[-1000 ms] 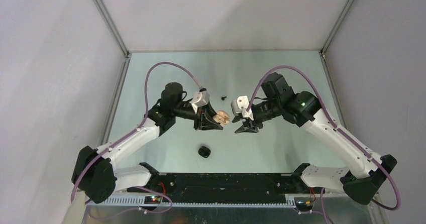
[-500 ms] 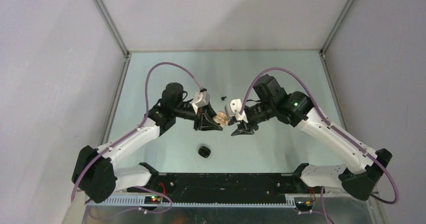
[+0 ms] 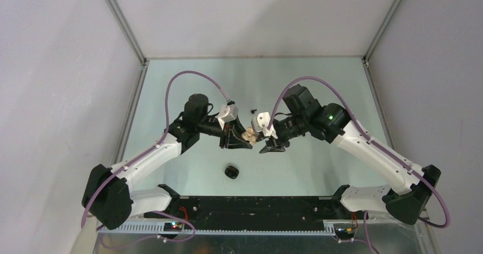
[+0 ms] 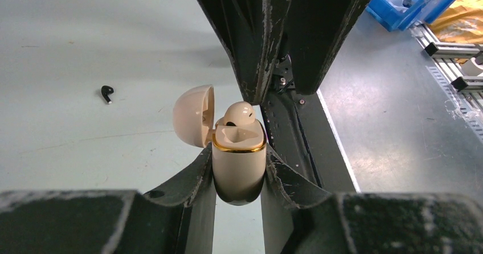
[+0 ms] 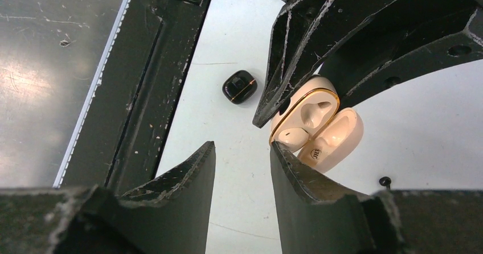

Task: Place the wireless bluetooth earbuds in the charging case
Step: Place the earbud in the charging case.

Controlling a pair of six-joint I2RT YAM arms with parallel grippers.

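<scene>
Clamping the lid-open cream case [image 4: 239, 174] at frame centre, the left end effector [image 4: 238, 154] presents one cream earbud [image 4: 239, 113] resting in it, the second well seemingly vacant. The right end effector [image 5: 242, 144] hovers beside it, jaws parted and empty. A black earbud [image 4: 107, 93] beyond the grippers and the black case [image 5: 239, 87] lie on the desk [image 4: 68, 37], so most work is left.

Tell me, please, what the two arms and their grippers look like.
The left arm and right arm have white links, black joints and a looping purple cable each, with a white block at each wrist. A green light glows on the right arm. The left gripper and right gripper have black, wedge-shaped, scuffed fingers.
</scene>
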